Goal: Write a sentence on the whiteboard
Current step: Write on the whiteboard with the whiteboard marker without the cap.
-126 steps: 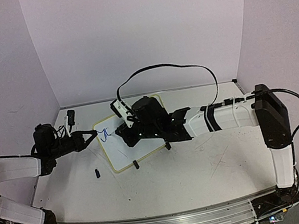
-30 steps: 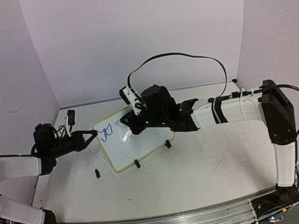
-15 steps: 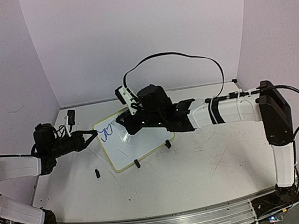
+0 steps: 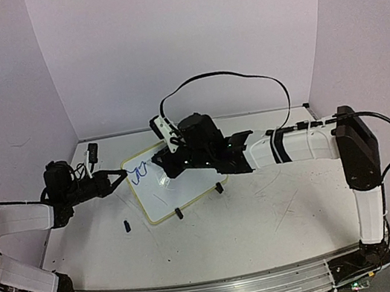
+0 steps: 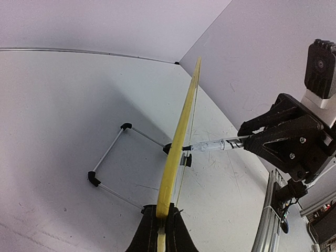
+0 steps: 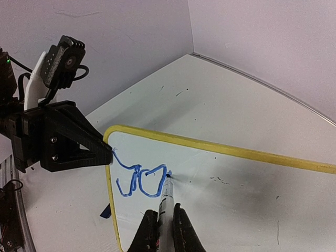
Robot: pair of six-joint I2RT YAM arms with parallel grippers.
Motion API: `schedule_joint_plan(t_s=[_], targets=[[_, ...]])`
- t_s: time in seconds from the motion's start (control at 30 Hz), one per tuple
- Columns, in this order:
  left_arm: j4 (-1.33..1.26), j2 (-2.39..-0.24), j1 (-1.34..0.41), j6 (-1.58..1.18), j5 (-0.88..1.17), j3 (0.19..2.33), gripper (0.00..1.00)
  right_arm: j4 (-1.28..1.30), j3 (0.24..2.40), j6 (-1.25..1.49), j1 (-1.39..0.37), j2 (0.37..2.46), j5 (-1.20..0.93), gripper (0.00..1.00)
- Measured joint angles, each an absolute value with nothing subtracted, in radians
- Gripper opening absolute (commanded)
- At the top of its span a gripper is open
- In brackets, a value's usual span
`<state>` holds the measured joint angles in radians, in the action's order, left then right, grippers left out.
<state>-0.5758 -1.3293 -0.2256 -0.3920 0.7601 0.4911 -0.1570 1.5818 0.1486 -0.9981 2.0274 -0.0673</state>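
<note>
The whiteboard (image 4: 176, 195), toward the bench's far left corner, should be steadied by the left gripper's (image 5: 160, 231) jaws closed on its edge while the marker (image 6: 165, 197) clamped in the right gripper's (image 6: 160, 227) jaws is drawn lightly onward from the blue strokes (image 6: 139, 181).

Lilac walls (image 4: 183, 34) enclose a scuffed white table (image 4: 268, 216) — evenly lit.

The marker (image 6: 165, 198) is being brought back leftward over the whiteboard (image 4: 182, 190) by the right fingers (image 6: 148, 233). Its tip is being set against the end of the blue writing (image 6: 140, 178), which is being extended by another letter.
</note>
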Motion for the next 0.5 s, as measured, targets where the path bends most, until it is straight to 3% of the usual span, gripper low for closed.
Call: schedule_joint_plan(t_s=[0.5], targets=[[-0.575,-1.33,-0.226,-0.392,0.759,0.491,0.0,-0.161,1.543,0.159,-1.011,2.025,-0.056,0.0]])
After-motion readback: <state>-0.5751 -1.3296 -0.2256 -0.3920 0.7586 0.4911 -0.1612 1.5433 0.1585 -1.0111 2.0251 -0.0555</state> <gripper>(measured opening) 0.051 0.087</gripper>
